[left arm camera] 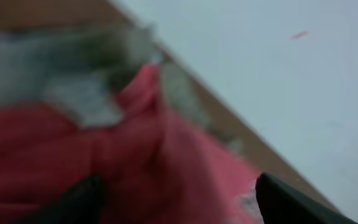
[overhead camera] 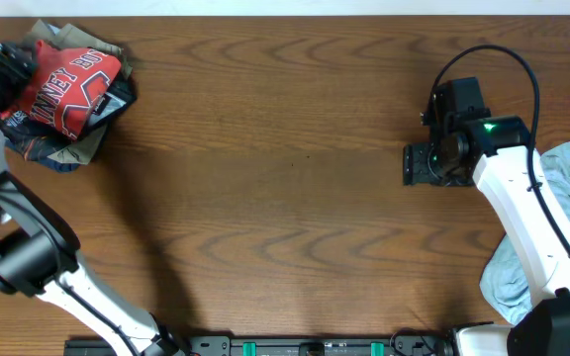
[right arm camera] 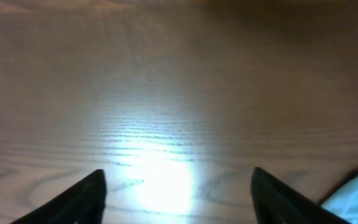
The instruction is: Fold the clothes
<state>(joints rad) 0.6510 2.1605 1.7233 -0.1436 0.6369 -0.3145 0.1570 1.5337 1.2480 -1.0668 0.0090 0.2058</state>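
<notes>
The red shirt (overhead camera: 67,84) lay crumpled at the far left corner of the tabletop (overhead camera: 285,198), on top of some darker clothes (overhead camera: 77,148). It looked soft, light and floppy — best grabbed by an edge or a sleeve, I think. The left pincer (left arm camera: 179,202) was spread wide just over it. The pale blue cloth (overhead camera: 562,227) sat bunched at the right edge, partly under the right arm — that arm could get in the way. The right pincer (right arm camera: 179,193) was spread too, over bare wood.

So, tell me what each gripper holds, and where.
Nothing is held. The left gripper is open over the red shirt; the right gripper is open above the table.
</notes>
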